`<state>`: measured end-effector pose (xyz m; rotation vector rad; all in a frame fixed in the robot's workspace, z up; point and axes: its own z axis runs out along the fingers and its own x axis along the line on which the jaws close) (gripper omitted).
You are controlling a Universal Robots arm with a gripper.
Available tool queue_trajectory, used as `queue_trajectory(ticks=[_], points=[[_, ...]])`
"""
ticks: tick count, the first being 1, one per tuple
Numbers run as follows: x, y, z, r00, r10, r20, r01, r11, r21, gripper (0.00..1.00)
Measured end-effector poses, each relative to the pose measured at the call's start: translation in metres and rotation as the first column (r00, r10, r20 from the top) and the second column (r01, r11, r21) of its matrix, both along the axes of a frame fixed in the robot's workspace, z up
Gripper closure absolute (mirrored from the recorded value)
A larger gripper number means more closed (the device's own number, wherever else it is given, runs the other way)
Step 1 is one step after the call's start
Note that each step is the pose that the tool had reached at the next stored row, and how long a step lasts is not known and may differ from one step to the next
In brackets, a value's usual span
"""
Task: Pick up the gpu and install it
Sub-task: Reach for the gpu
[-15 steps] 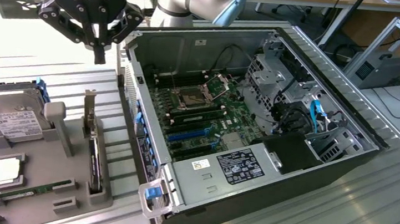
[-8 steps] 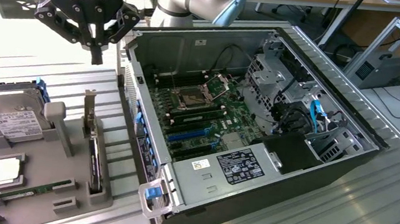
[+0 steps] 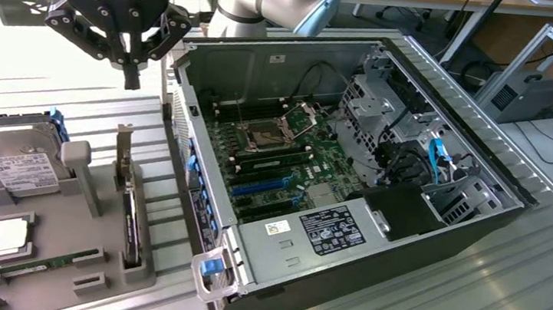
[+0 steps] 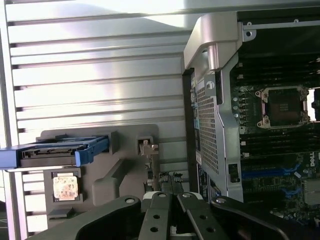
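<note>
The gpu (image 3: pixel 131 213) stands on edge in a slot of the grey holder (image 3: pixel 61 244), its silver bracket pointing up at the far end. My gripper (image 3: pixel 132 78) hangs in the air above and beyond that bracket, its fingers shut together with nothing between them. In the wrist view the gpu (image 4: pixel 165 179) appears edge-on just past my gripper (image 4: pixel 171 196), with the bracket sticking out of the holder (image 4: pixel 120 172). The open computer case (image 3: pixel 482 157) lies at the exterior view's right of the holder, with its motherboard (image 3: pixel 276 155) and blue expansion slots exposed.
The holder also carries a silver hard drive (image 3: pixel 10 164) in a blue caddy, a square CPU (image 3: pixel 5 235) and a green RAM stick (image 3: pixel 34 262). The case's metal side wall (image 3: pixel 185 161) rises close beside the gpu. Everything rests on a ribbed metal table (image 3: pixel 467 298).
</note>
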<state>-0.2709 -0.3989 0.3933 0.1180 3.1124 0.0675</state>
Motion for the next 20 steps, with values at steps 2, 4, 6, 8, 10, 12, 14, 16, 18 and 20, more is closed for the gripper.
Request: queue_trajectory(ticks=[2,4,6,8,10,12,14,16,18,20], points=[[0.0,0.0,0.0,1.0,0.0,0.0,0.0,1.0,0.0,0.89],[0.0,0.0,0.0,1.0,0.0,0.0001,0.0,1.0,0.0,0.89],[0.0,0.0,-0.0001,1.0,0.0,0.0001,0.0,1.0,0.0,0.89],[0.0,-0.0003,0.0,1.0,0.0,0.0,0.0,1.0,0.0,0.89],[0.0,-0.0023,0.0,1.0,0.0,0.0,0.0,1.0,0.0,0.89],[0.0,-0.0053,0.0,1.0,0.0,0.0001,0.0,1.0,-0.0001,0.89],[0.0,-0.0058,0.0,1.0,0.0,0.0001,0.0,1.0,-0.0005,0.89],[0.0,-0.0062,0.0,1.0,0.0,0.0001,0.0,1.0,-0.0009,0.89],[0.0,-0.0068,0.0,1.0,0.0,0.0001,0.0,1.0,-0.0012,0.89],[0.0,-0.0085,0.0,1.0,0.0,0.0,0.0,1.0,-0.0018,0.89]])
